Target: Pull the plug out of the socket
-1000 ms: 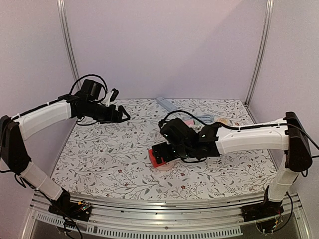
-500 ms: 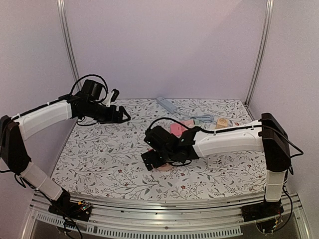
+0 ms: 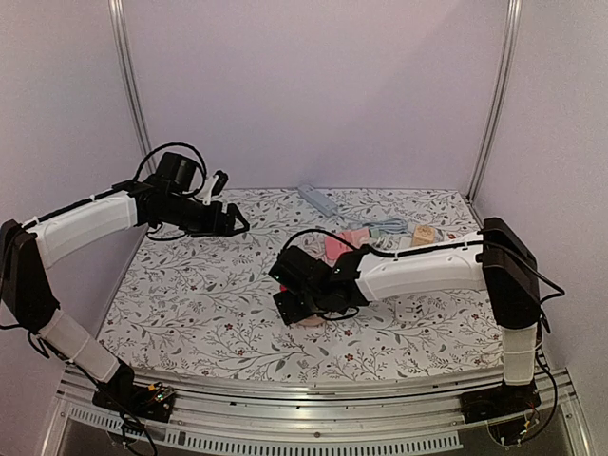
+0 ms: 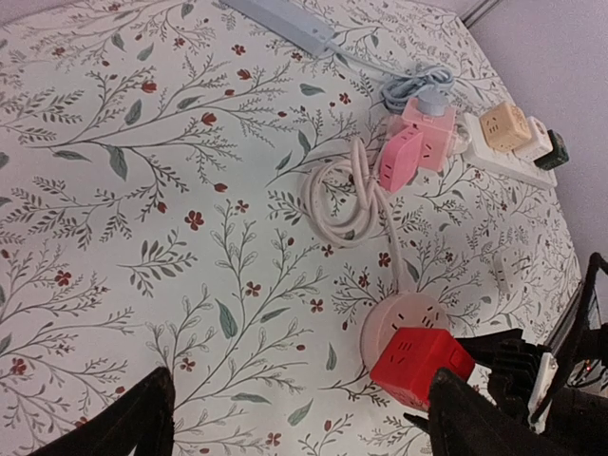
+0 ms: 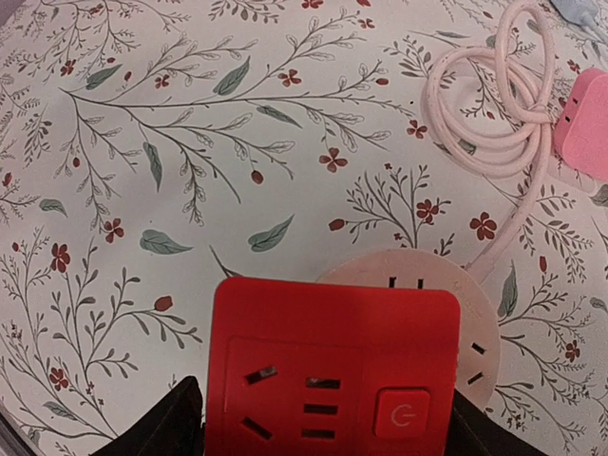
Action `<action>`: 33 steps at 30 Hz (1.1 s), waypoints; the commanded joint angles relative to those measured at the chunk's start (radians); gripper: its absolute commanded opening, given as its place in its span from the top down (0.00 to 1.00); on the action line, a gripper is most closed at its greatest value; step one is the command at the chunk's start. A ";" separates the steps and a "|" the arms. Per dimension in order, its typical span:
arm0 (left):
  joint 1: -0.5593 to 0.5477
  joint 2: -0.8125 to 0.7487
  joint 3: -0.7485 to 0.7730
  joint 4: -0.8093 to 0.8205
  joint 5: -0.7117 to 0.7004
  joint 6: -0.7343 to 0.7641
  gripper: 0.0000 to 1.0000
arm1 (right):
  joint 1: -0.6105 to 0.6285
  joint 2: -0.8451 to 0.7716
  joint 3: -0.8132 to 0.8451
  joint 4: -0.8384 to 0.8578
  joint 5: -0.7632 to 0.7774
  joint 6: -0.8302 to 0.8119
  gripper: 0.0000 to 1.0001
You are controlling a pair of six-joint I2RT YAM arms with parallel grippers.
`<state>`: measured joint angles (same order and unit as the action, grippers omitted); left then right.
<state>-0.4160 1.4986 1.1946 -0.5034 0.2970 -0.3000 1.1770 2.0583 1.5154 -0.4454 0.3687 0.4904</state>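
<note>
A red cube plug (image 5: pixel 334 366) with a power button stands plugged into a round pale-pink socket (image 5: pixel 475 313) on the flowered table. My right gripper (image 5: pixel 328 418) reaches down over it, its black fingers (image 5: pixel 180 423) pressed against the cube's left and right sides, shut on the plug. The left wrist view shows the same red plug (image 4: pixel 421 366) on the socket (image 4: pixel 399 318), with the right arm's black fingers at its right. My left gripper (image 3: pixel 228 220) hangs open above the back left of the table, nothing between its fingers (image 4: pixel 142 418).
The socket's white cord (image 4: pixel 347 195) lies coiled behind it and runs to pink cube adapters (image 4: pixel 418 142). A white strip with a beige cube (image 4: pixel 503 133) lies at the back right. A grey-blue power strip (image 3: pixel 318 199) lies along the back edge.
My right arm has swung left and down over the red plug, and its jaws have narrowed onto the cube's sides. The left arm has not moved.
</note>
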 commanded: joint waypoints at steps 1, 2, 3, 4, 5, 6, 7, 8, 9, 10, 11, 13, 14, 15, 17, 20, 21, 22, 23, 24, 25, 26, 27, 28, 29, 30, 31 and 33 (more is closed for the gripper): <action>-0.018 0.014 0.000 -0.020 -0.007 0.008 0.10 | 0.007 0.034 0.030 -0.017 0.016 0.034 0.27; -0.020 0.016 0.000 -0.020 -0.007 0.008 0.10 | 0.006 0.037 0.031 -0.018 0.022 0.035 0.28; -0.021 0.016 0.000 -0.019 -0.007 0.008 0.10 | 0.007 0.037 0.031 -0.019 0.025 0.035 0.31; -0.021 0.016 0.001 -0.019 -0.007 0.008 0.10 | 0.007 0.039 0.031 -0.020 0.030 0.035 0.33; -0.023 0.017 0.001 -0.020 -0.008 0.008 0.10 | 0.006 0.041 0.030 -0.021 0.031 0.035 0.36; -0.024 0.018 0.000 -0.020 -0.007 0.008 0.10 | 0.005 0.040 0.029 -0.022 0.032 0.036 0.40; -0.025 0.020 0.000 -0.020 -0.006 0.008 0.10 | 0.005 0.038 0.028 -0.021 0.031 0.039 0.42; -0.025 0.020 0.000 -0.020 -0.006 0.006 0.10 | 0.003 0.035 0.026 -0.017 0.028 0.043 0.45; -0.027 0.020 0.000 -0.020 -0.005 0.006 0.10 | -0.001 0.031 0.023 -0.011 0.023 0.047 0.48; -0.027 0.019 0.000 -0.020 -0.007 0.005 0.10 | -0.007 0.021 0.016 0.001 0.014 0.055 0.50; -0.028 0.016 0.001 -0.020 -0.010 0.005 0.10 | -0.014 0.014 0.005 0.016 0.004 0.060 0.52; -0.033 -0.001 -0.011 -0.004 -0.016 0.006 0.10 | -0.032 -0.007 -0.029 0.062 -0.021 0.079 0.58; -0.037 -0.013 -0.020 0.010 -0.018 0.006 0.10 | -0.041 -0.028 -0.052 0.092 -0.037 0.093 0.60; -0.041 -0.023 -0.032 0.026 -0.014 0.005 0.10 | -0.047 -0.042 -0.077 0.128 -0.048 0.098 0.61; -0.043 -0.032 -0.045 0.052 0.014 -0.003 0.10 | -0.056 -0.092 -0.136 0.210 -0.063 0.088 0.64; -0.047 0.006 -0.033 0.054 0.081 -0.011 0.10 | -0.057 -0.145 -0.210 0.317 -0.071 0.051 0.65; -0.052 0.024 -0.025 0.049 0.103 -0.013 0.10 | -0.056 -0.164 -0.228 0.343 -0.072 0.036 0.65; -0.056 0.037 -0.020 0.048 0.119 -0.016 0.10 | -0.056 -0.175 -0.246 0.372 -0.075 0.024 0.65; -0.060 0.052 -0.016 0.048 0.136 -0.019 0.10 | -0.057 -0.188 -0.264 0.399 -0.079 0.014 0.66; -0.062 0.066 -0.013 0.048 0.156 -0.025 0.10 | -0.056 -0.204 -0.283 0.429 -0.083 0.005 0.66; -0.065 0.080 -0.009 0.049 0.177 -0.032 0.10 | -0.057 -0.214 -0.301 0.469 -0.092 0.001 0.66; -0.066 0.097 -0.006 0.050 0.199 -0.040 0.10 | -0.057 -0.226 -0.324 0.510 -0.100 -0.007 0.66; -0.068 0.111 -0.002 0.049 0.220 -0.047 0.10 | -0.056 -0.233 -0.336 0.525 -0.105 -0.009 0.66; -0.069 0.127 0.001 0.051 0.240 -0.056 0.10 | -0.056 -0.245 -0.346 0.547 -0.112 -0.014 0.66; -0.071 0.144 0.007 0.049 0.252 -0.060 0.10 | -0.057 -0.251 -0.355 0.562 -0.116 -0.020 0.66; -0.072 0.163 0.016 0.041 0.256 -0.061 0.11 | -0.055 -0.257 -0.363 0.577 -0.118 -0.024 0.66; -0.074 0.185 0.027 0.023 0.257 -0.061 0.11 | -0.052 -0.266 -0.374 0.593 -0.119 -0.032 0.66; -0.073 0.224 0.046 -0.006 0.266 -0.065 0.11 | -0.046 -0.277 -0.392 0.622 -0.119 -0.046 0.66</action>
<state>-0.4778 1.6554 1.1877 -0.4656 0.5030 -0.3454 1.1244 1.8576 1.1450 0.0059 0.2661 0.4915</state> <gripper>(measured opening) 0.895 0.610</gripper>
